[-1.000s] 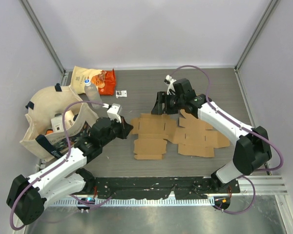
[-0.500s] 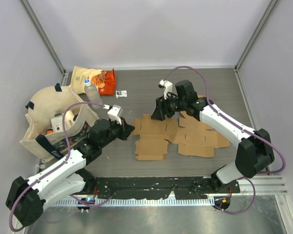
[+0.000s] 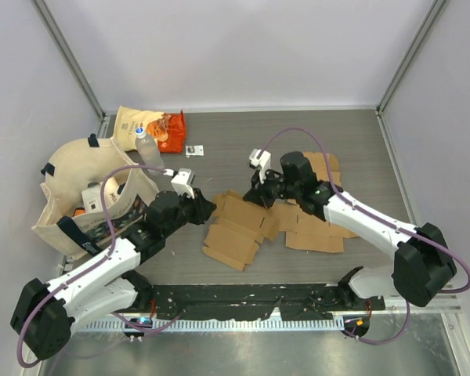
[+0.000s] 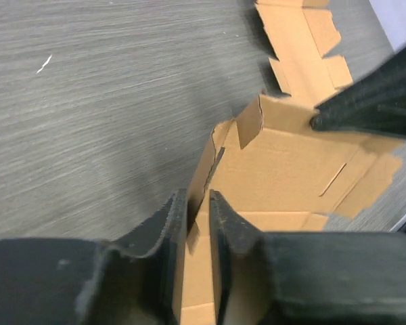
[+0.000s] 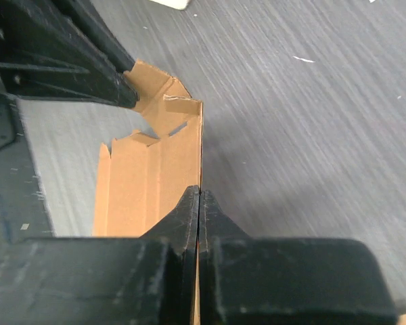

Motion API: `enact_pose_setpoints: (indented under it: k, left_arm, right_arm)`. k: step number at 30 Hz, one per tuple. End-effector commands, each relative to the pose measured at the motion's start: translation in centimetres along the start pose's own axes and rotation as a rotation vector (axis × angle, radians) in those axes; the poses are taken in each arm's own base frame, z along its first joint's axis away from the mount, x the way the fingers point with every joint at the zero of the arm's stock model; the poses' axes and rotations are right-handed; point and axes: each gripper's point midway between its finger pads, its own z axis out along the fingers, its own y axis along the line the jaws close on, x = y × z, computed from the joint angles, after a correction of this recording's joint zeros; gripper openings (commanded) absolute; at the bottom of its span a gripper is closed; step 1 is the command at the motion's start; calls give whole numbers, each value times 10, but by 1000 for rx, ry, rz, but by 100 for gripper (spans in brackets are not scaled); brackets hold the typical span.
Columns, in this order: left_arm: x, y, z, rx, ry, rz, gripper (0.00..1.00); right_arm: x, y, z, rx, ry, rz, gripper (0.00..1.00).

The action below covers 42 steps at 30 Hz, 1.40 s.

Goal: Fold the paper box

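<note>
Two arms [image 3: 86, 276] [image 3: 360, 213], two cardboard blanks [image 3: 233, 227] [image 3: 319, 233], one tote bag [image 3: 63, 168].

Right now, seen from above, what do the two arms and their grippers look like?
The left arm and right arm both have white link shells and black joints. A purple cable loops along each. The left gripper and right gripper are black with tapered fingers, and a small white camera block sits on each wrist.

The grey wood-grain table [image 3: 352, 133] carries a beige tote bag [image 3: 63, 168] at its left edge. A cream-and-orange snack bag [image 3: 153, 125] lies near the far-left corner, a clear bottle [image 3: 147, 147] and a small white tag [image 3: 193, 150] just beside it. One flat cardboard blank lies right of centre; the other is at the centre, held up by the right gripper.
</note>
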Motion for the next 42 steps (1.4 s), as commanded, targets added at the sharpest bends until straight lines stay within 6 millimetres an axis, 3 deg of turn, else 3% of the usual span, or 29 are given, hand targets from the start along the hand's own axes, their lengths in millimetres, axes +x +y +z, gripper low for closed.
enact_pose_setpoints:
  k: [1, 3, 4, 7, 9, 12, 16, 19, 22, 28, 32, 42]
  left_arm:
    - [-21, 7, 0, -94, -80, -157, 34]
    - [-25, 17, -5, -163, -89, -179, 45]
    - [-25, 21, -9, -190, -87, -187, 56]
    - [-30, 35, -22, -301, -83, -242, 67]
    - [-34, 28, -23, -285, -68, -301, 67]
    - [-42, -5, -17, -145, -14, -408, 63]
    - [-46, -32, -4, -80, 63, -645, 61]
    - [-47, -40, 11, -66, 97, -827, 62]
    - [-41, -31, 28, -109, 105, -997, 58]
    - [-27, -12, 58, -192, 105, -1158, 49]
    - [-26, -10, 72, -191, 98, -1173, 45]
    - [-15, 3, 81, -253, 89, -1174, 37]
  right_arm:
    - [-21, -20, 6, 212, -122, -255, 1]
    - [-23, -30, 9, 296, -134, -341, 1]
    - [-15, -28, 13, 309, -116, -371, 1]
    - [-8, -39, 18, 366, -107, -485, 1]
    - [-8, -38, 23, 377, -113, -522, 1]
    - [2, -34, 34, 378, -82, -584, 1]
    - [16, -36, 45, 399, -39, -623, 1]
    - [14, -35, 46, 393, -55, -633, 1]
    - [12, -33, 45, 390, -63, -638, 1]
    - [10, -30, 44, 381, -71, -642, 1]
    - [11, -28, 45, 374, -64, -645, 1]
    - [10, -24, 48, 376, -65, -657, 1]
